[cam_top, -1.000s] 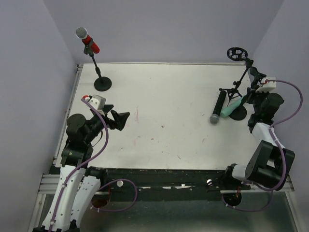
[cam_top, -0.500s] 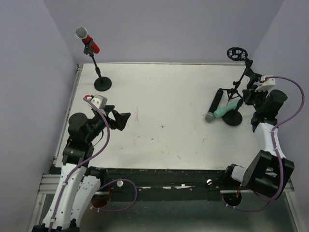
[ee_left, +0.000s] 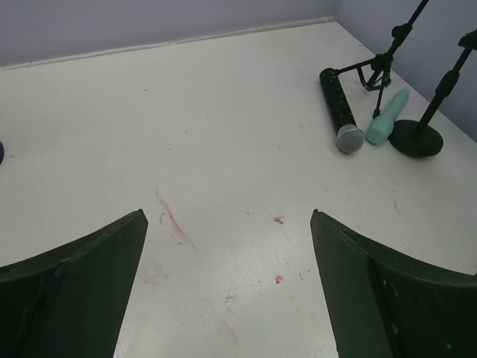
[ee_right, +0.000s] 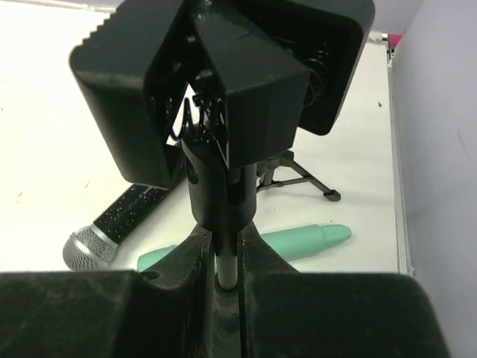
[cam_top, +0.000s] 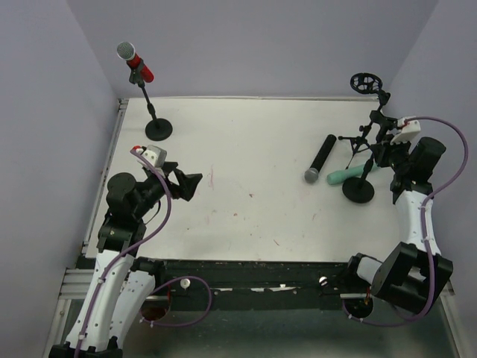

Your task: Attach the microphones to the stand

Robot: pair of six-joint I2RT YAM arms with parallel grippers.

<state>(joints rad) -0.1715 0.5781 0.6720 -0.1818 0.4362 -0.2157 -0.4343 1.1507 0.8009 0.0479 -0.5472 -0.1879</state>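
Since a second ago the right gripper [ee_right: 227, 257] has pulled the round-base stand [cam_top: 359, 191] toward the near edge, and the black microphone [cam_top: 320, 159] and mint-green microphone [cam_top: 349, 174] have shifted too. Both lie flat on the table [cam_top: 253, 149], near that base. Its fingers are closed tight on the stand's thin pole. The left gripper [cam_top: 186, 185] waits wide open and holds nothing. Only the red microphone [cam_top: 135, 63] sits in the far-left stand [cam_top: 158, 129]; I judge two are left.

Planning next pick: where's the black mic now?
Top view: the black mic lies flat on the table's right side, just left of the mint-green mic, head toward the near edge.
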